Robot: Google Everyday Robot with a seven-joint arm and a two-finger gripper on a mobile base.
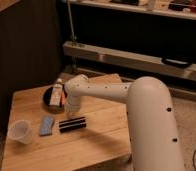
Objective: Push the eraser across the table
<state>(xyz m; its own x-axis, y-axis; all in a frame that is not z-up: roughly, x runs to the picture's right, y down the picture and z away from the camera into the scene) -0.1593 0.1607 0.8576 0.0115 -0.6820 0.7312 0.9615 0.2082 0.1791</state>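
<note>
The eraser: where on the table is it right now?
In the camera view the eraser lies near the middle of the table, just right of the light-blue pad, with the gripper directly behind it.

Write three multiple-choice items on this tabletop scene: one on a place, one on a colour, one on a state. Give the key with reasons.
1. Where does the small black striped oblong eraser lie on the light wooden plank table?
A. Inside the bowl
B. Just right of the flat light-blue rectangular pad
C. Under the cup

2. What does the cup at the table's left edge look like?
A. Clear, translucent
B. Red
C. Black

3. How does the gripper, just above the eraser, stand?
A. Wide open
B. Shut on the pad
C. Shut, holding nothing

Key: B, the eraser sits beside the pad; A, the cup is see-through; C, the jaws are closed over the eraser with nothing between them.
</note>
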